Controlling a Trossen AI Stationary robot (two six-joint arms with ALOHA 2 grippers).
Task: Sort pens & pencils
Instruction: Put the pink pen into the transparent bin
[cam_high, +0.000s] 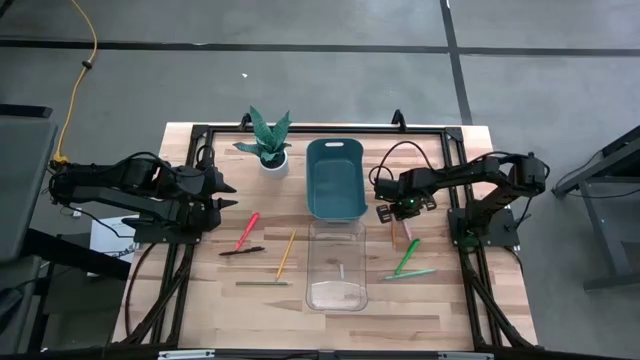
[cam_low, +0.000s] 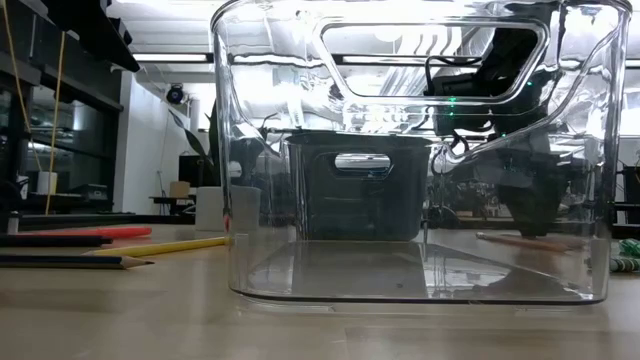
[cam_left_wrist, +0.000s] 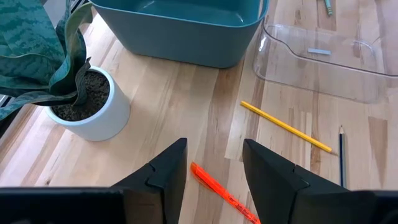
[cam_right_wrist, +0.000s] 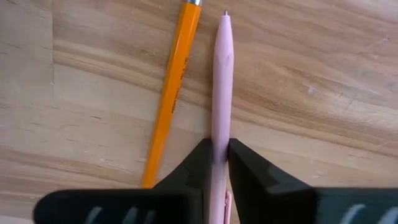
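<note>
My right gripper (cam_high: 393, 211) is down at the table to the right of the teal bin (cam_high: 335, 200), shut on a pale pink pen (cam_right_wrist: 222, 68). An orange pencil (cam_right_wrist: 174, 81) lies on the table close alongside that pen. My left gripper (cam_left_wrist: 214, 146) is open and hovers over the table's left part, above a red pen (cam_left_wrist: 227, 196). Near it lie a yellow pencil (cam_left_wrist: 286, 127), a black pen (cam_high: 242, 251) and a grey-brown pencil (cam_high: 262, 283). Two green pens (cam_high: 407, 260) lie right of the clear bin (cam_high: 335, 265). My right gripper pinches the pink pen's barrel (cam_right_wrist: 221, 134) between its two fingers (cam_right_wrist: 199, 158), well back from its tip. The fingers come from above, pointing down, and lie across the pen. Whether the pen rests on the wood or is just off it, I cannot tell.
The teal bin stands at the table's far middle with the clear bin right in front of it. A potted plant (cam_high: 268, 145) in a white pot stands left of the teal bin. Bare wood lies along the near edge (cam_high: 320, 325).
</note>
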